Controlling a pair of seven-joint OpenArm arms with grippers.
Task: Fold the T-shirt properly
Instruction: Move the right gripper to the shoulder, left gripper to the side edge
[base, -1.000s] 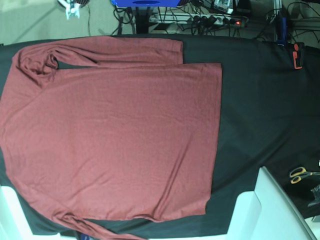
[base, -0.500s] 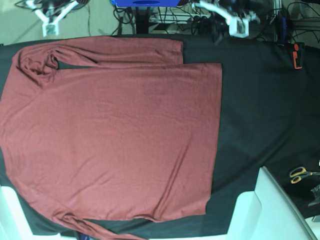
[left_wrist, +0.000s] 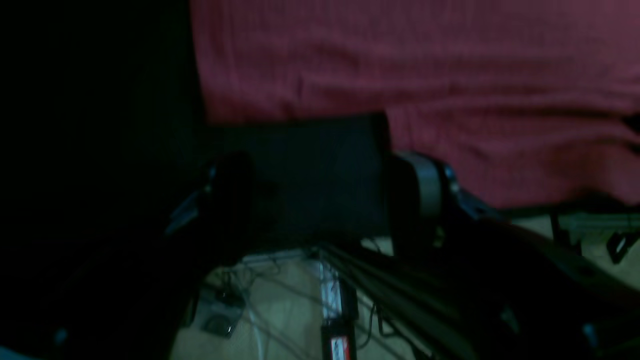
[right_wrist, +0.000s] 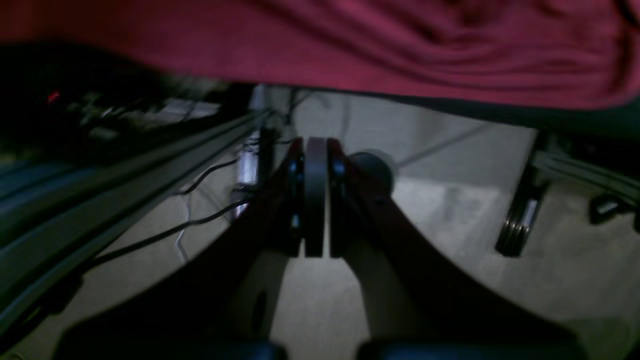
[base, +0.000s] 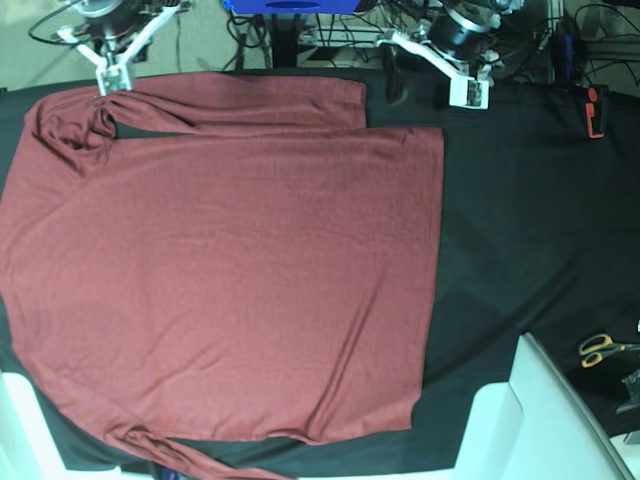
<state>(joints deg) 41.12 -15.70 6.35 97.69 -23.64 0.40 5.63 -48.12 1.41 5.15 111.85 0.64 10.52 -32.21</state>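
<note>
The brick-red T-shirt (base: 230, 280) lies spread flat on the black cloth sheet (base: 520, 220), its upper sleeve folded along the far edge. My right gripper (base: 108, 82) is shut and empty at the shirt's far left shoulder. In the right wrist view its fingers (right_wrist: 316, 150) are pressed together over the floor, with the shirt (right_wrist: 400, 45) just ahead. My left gripper (base: 430, 88) is open and empty over the black cloth beside the sleeve cuff. In the left wrist view it (left_wrist: 320, 195) stands part open, with the shirt (left_wrist: 425, 65) ahead.
Yellow-handled scissors (base: 600, 348) lie at the right edge. A white block (base: 540, 420) stands at the front right and a red clamp (base: 595, 112) at the far right. Power strips and cables (base: 420, 40) lie behind the table.
Both arms have come in from the far edge and moved up toward the shirt's far side. The left gripper now reaches the black cloth by the cuff. The shirt has not moved.
</note>
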